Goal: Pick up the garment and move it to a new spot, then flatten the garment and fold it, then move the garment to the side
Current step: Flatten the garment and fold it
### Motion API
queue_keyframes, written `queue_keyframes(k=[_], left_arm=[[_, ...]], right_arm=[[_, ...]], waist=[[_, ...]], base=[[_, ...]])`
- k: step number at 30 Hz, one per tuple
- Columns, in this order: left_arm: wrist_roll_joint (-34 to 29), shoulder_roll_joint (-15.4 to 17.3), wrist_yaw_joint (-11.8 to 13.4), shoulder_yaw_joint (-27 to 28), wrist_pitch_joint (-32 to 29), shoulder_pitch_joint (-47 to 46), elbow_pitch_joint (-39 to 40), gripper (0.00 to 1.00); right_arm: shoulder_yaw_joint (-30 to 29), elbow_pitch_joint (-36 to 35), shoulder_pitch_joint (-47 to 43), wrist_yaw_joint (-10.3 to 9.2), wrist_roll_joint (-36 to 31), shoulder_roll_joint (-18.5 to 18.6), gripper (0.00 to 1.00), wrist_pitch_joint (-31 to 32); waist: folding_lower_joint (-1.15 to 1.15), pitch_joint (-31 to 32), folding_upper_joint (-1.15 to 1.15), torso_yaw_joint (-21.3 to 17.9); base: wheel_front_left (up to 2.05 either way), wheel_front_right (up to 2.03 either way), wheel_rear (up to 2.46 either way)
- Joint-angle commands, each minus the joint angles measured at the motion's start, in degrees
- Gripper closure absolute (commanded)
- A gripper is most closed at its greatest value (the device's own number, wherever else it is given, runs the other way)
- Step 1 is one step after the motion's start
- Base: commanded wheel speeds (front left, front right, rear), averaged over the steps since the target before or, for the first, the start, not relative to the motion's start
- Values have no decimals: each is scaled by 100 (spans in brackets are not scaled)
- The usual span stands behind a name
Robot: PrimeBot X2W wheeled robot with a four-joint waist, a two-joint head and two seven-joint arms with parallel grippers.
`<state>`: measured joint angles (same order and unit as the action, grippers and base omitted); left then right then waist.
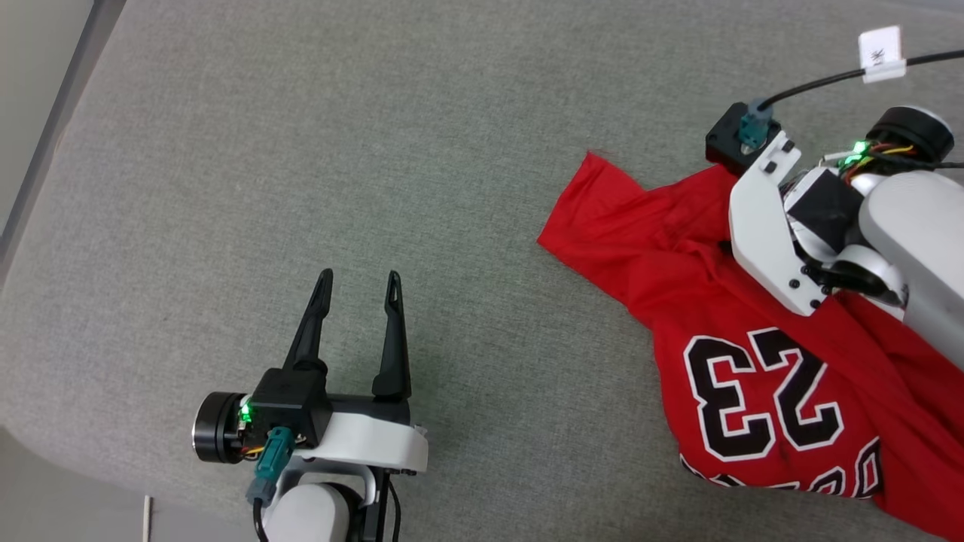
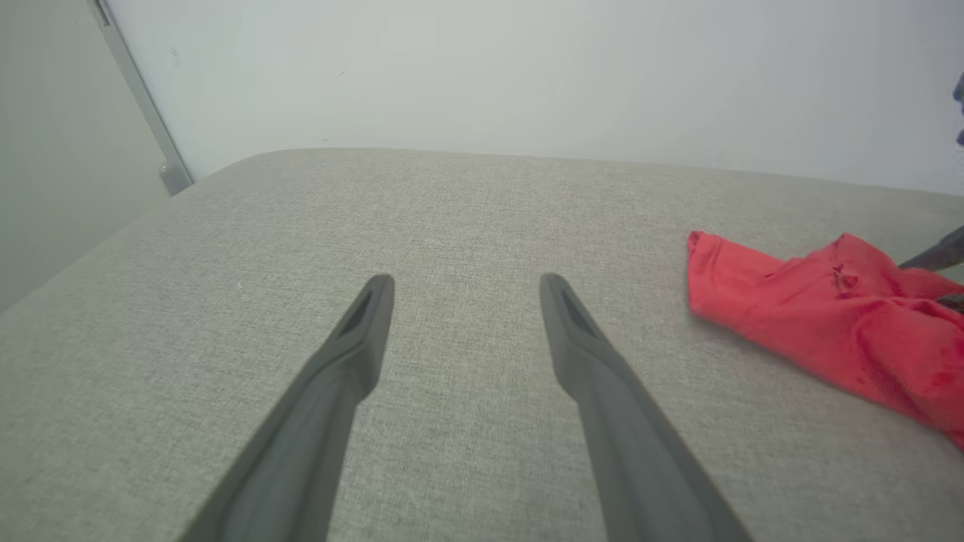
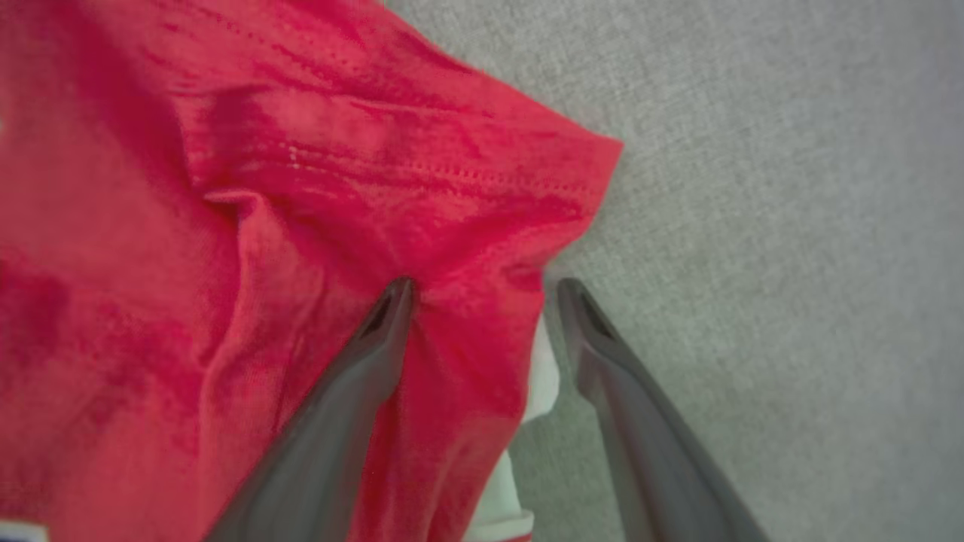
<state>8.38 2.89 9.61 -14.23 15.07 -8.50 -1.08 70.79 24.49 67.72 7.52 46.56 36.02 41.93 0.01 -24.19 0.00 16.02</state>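
**Head view:** the red garment [image 1: 655, 248] lies rumpled at the right of the grey upholstered surface [image 1: 467, 150], its black "23" [image 1: 761, 395] face up. The right arm's pale wrist reaches over the upper part of the cloth. The left gripper [image 1: 359, 276] hovers low on the left, well apart from the shirt, fingers spread with nothing between them. A black cable [image 1: 821, 79] with a white tag trails behind the right wrist. In a wide swing it might pull taut.

**Left wrist view:** the left fingers [image 2: 361, 331] stand apart over bare upholstery, and the garment [image 2: 828, 316] lies off to the right near the far edge. With this hand so distant, any lift looks one-handed. The shirt would probably hang bunched and drag across the surface.

**Right wrist view:** the right gripper [image 3: 486, 286] has its fingers wide, straddling a raised red fold at the garment's border. A strip of white sleeve [image 3: 538, 384] shows between them. One finger lies over red cloth and the other [image 3: 602, 354] over grey upholstery just beside the hem.

- **Too shallow a pinch:** closing here may catch only a thin ridge, which could slip free as the arm rises.
- **Too many layers:** it could equally gather body and sleeve together, leaving the shirt twisted and harder to flatten.
- **Too deep a descent:** the outer finger may press into the soft surface instead of sliding under the hem.
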Motion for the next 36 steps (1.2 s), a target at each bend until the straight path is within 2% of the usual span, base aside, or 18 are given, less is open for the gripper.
queue_keyframes(k=[1, 9, 10, 11, 14, 20, 27, 36], left_arm=[[29, -4, 35, -14, 15, -64, 17, 0], [74, -4, 81, -79, 15, -173, -4, 0], [77, -3, 82, -79, 15, -189, -13, 0], [80, -3, 88, -79, 16, -212, -20, 0], [66, -3, 98, -68, 15, -246, -46, 0], [8, -4, 82, 22, 16, -113, -95, 0], [-68, -3, 43, 151, 16, 102, -112, 0], [-176, -4, -12, 390, 15, 374, -129, 0]], right_arm=[[160, 144, -123, -5, 57, -45, 0, 85], [398, 174, -584, 4, -71, 23, 0, 417], [403, 143, -584, 4, -128, 21, 38, 362], [403, 110, -568, 4, -180, 13, 100, 306], [355, 132, -281, -6, -182, -18, 100, -52], [247, 376, 560, -8, -145, -169, 100, -1200], [224, 916, 1239, -8, -207, -262, 100, -2319], [40, 1316, 1641, -8, -156, -348, 100, -3417]], waist=[[-1, -108, 0, 94], [-1, -206, 0, 137], [-1, -215, 0, 139], [-1, -219, 0, 138], [-1, -178, 0, 117], [-1, 88, 0, 25], [-1, 485, 0, -87], [-1, 917, 0, -278]], base=[[0, 0, 0], [0, 0, 0], [0, 0, 0], [0, 0, 0], [0, 0, 0], [0, 0, 0], [0, 0, 0], [0, 0, 0]])
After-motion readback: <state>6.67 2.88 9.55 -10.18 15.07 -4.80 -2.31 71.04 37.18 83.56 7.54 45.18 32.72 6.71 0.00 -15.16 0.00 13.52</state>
